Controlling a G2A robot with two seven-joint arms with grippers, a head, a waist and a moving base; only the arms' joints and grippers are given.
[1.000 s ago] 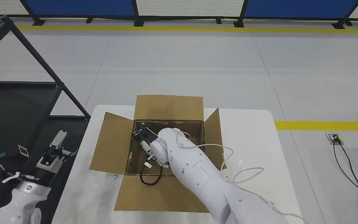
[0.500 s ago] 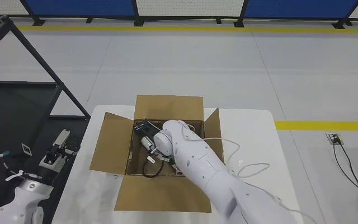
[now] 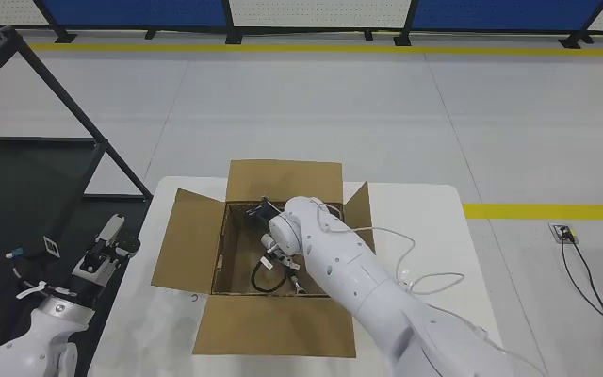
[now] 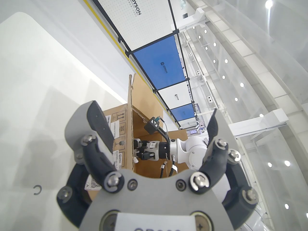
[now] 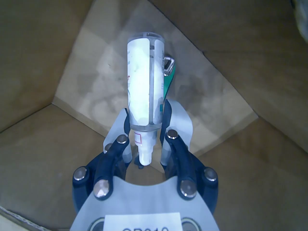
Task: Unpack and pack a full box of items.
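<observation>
Bright, even light is flooding the top view, and the pale floor (image 3: 377, 104) is throwing it back with hardly a shadow. Rows of round ceiling lamps (image 4: 268, 4) are shining down in the left wrist view, the nearest flaring into small halos, while the white table (image 4: 36, 73) is glaring almost featureless. Straight ceiling beams (image 4: 264, 80) are bowing toward that view's edges. Inside the cardboard box (image 5: 36, 49) light is reaching only weakly. Soft grey shadows are lying on its bottom around the brightly lit white bottle (image 5: 142, 80). A close object (image 5: 299, 5) at that view's corner is showing only as a blur.
</observation>
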